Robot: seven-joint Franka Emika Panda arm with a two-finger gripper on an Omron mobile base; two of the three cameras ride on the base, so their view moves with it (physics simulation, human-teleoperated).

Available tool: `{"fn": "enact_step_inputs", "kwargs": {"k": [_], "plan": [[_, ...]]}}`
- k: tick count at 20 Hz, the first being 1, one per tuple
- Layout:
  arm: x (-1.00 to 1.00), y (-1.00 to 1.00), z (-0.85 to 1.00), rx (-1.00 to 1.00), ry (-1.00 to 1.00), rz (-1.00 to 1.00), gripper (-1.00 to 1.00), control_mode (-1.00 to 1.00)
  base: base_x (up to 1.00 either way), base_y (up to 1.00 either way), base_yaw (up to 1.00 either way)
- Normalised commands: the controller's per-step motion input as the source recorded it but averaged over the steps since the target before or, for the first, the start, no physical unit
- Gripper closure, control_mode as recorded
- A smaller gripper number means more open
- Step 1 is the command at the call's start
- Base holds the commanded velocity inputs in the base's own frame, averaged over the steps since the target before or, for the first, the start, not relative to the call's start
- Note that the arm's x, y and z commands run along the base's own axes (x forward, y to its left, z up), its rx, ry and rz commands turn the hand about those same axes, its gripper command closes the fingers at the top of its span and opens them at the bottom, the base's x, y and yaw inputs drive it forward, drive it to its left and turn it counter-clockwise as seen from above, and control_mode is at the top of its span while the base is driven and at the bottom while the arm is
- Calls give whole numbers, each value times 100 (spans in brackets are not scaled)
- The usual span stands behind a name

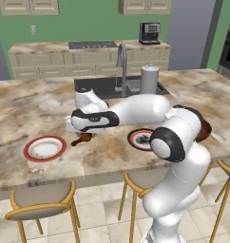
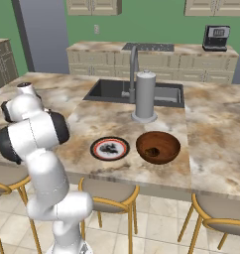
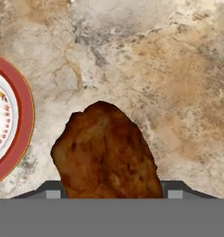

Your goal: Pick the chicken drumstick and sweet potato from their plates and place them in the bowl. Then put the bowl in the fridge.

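My gripper [image 1: 81,135] is shut on the chicken drumstick [image 1: 82,139], a reddish-brown piece whose rounded end sits close between the fingertips [image 3: 53,193] in the hand view, where the chicken drumstick [image 3: 107,152] hangs over bare marble. It is just right of the red-rimmed plate [image 1: 44,148], whose red rim [image 3: 22,115] shows at the left of the hand view. The black-rimmed plate [image 2: 109,148] lies further right, beside the dark wooden bowl [image 2: 158,147]. A small dark lump, the sweet potato [image 2: 152,151], rests inside the bowl. The fridge is out of view.
A sink [image 1: 114,86] with a tall faucet [image 1: 122,66] and a grey canister [image 2: 145,96] stand behind the plates. Stools [image 1: 41,201] line the counter's near edge. A coffee machine [image 1: 149,33] sits on the back counter.
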Motion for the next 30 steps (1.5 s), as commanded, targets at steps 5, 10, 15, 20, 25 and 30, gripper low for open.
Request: {"fn": "enact_step_inputs", "kwargs": {"k": [5,10,15,20,25,30], "plan": [[-12,-76,19,0,-2,-2,100,-100,0,0,0],[-2,-70,17,0,-1,-4,100,-100,0,0,0],[-1,-69,14,0,-7,-7,100,-100,0,0,0],[-4,-76,8,0,-9,-7,100,-100,0,0,0],[-7,-78,7,0,-5,-13,100,-100,0,0,0],[-2,-77,3,0,-2,-14,100,-100,0,0,0]]}}
